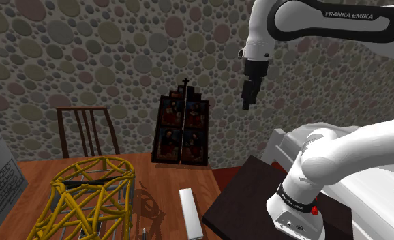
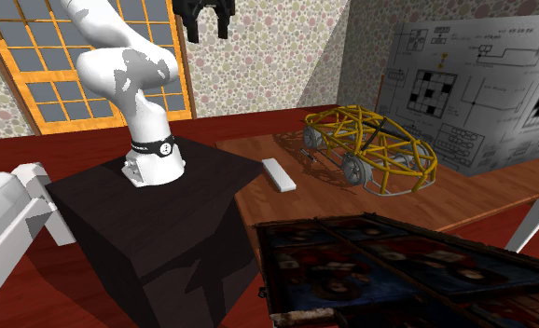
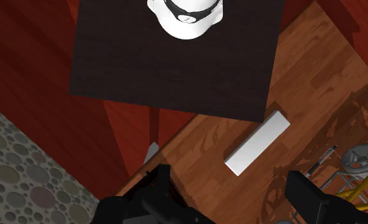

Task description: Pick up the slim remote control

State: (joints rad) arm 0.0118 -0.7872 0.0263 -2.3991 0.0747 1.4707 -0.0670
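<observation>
The slim remote control [image 1: 189, 213] is a plain white bar lying flat on the wooden table [image 1: 161, 184], beside the dark stand [image 1: 253, 198]. In the second exterior view the remote [image 2: 279, 174] lies between the stand and a yellow wire car. My gripper [image 1: 248, 95] hangs high in the air, well above the table and stand. The gripper [image 2: 208, 20] sits at the top edge of the second exterior view. In the wrist view the remote [image 3: 256, 142] lies far below, ahead of the open gripper [image 3: 230, 191], whose fingers [image 3: 157, 186] stand wide apart with nothing between them.
A yellow wire-frame car model [image 1: 86, 198] stands on the table past the remote. A dark chair [image 1: 85, 129] and a dark painted panel [image 1: 182, 129] stand by the pebbled wall. A diagram board [image 2: 473, 84] leans behind the car. A thin pen-like object [image 1: 144, 233] lies near the car.
</observation>
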